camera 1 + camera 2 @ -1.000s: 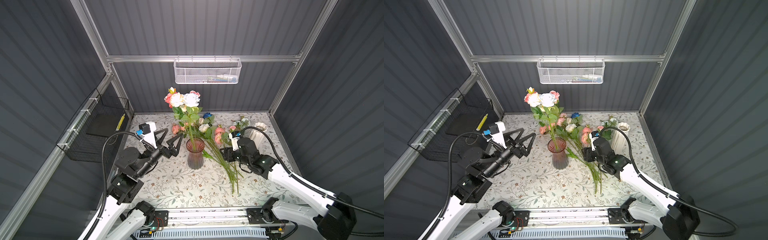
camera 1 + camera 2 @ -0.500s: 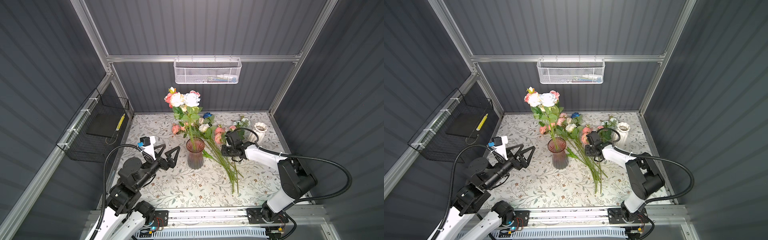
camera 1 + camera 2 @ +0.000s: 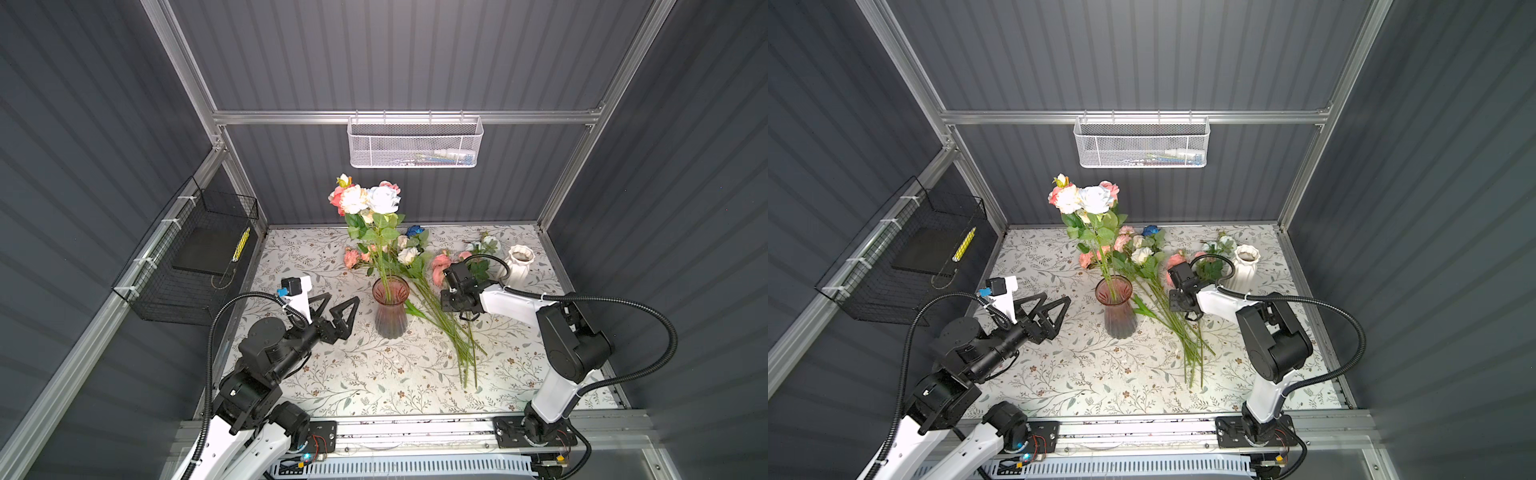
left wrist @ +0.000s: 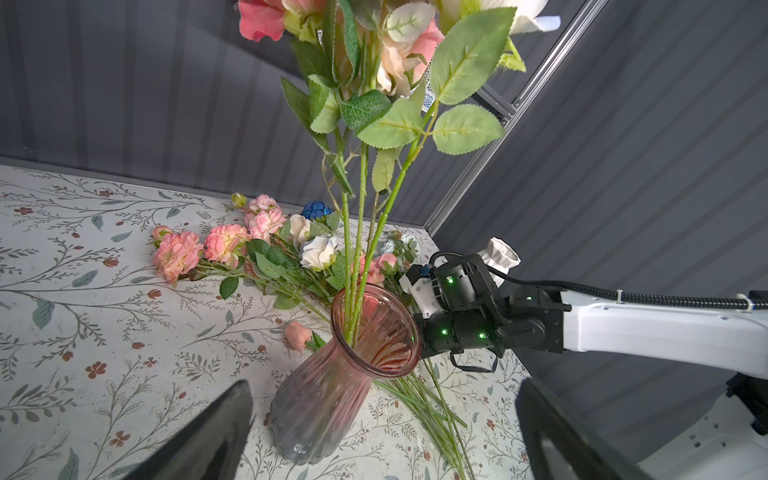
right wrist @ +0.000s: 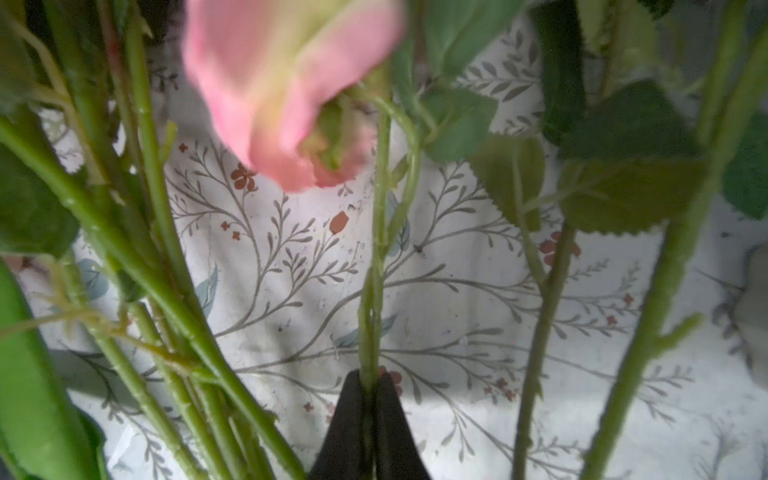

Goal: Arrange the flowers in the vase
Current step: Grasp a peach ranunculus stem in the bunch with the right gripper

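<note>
The flowers (image 3: 405, 255) lie in a loose heap on the floral-print table (image 3: 332, 374) just right of the vase (image 3: 390, 311), with their heads toward the back wall. Several more stand upright in the vase. The right fingers (image 5: 349, 424) are pressed together on one thin, knobbly green stem (image 5: 370, 316) in the heap. The left fingers (image 4: 199, 440) stand wide apart near the vase's other side, holding nothing. The vase is ribbed pink glass, flared at the lip. A blurred pink bloom (image 5: 282, 83) fills part of the right wrist view.

Table (image 3: 353, 374): pink vase (image 3: 390, 311), white vase (image 3: 519, 266), flowers (image 3: 406, 255)
</note>
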